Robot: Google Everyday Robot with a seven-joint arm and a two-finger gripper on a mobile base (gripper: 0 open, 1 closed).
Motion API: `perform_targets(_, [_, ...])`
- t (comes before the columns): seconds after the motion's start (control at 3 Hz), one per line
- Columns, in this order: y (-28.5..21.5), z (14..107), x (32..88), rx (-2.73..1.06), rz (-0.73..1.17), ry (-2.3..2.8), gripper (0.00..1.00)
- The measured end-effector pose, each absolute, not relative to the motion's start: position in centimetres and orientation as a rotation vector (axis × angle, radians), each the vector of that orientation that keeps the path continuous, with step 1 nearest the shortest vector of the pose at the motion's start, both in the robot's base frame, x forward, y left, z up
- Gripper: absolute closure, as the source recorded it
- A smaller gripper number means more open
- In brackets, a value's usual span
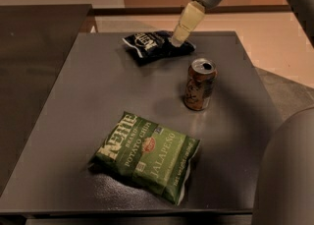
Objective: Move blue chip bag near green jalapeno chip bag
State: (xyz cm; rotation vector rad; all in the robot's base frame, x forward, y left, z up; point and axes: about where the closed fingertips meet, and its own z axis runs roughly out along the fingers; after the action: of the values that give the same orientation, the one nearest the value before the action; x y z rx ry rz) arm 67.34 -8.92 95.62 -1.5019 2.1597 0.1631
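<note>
The blue chip bag (pixel 153 45) lies flat at the far end of the dark grey table (pixel 83 106), its white lettering facing up. The green jalapeno chip bag (pixel 145 154) lies near the table's front edge, well apart from the blue bag. My gripper (pixel 177 39) reaches down from the top right, and its pale fingers hang over the right end of the blue bag, still well above it.
A brown-gold drink can (pixel 199 84) stands upright between the two bags, right of centre. A darker counter (pixel 34 47) runs along the left. A rounded grey part of the robot (pixel 289 170) fills the lower right corner.
</note>
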Motion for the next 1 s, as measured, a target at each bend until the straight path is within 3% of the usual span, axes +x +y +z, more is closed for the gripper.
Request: perform_targets(1.0, [-4.0,91.5,69.1,-1.461,0.032,2.138,0.0])
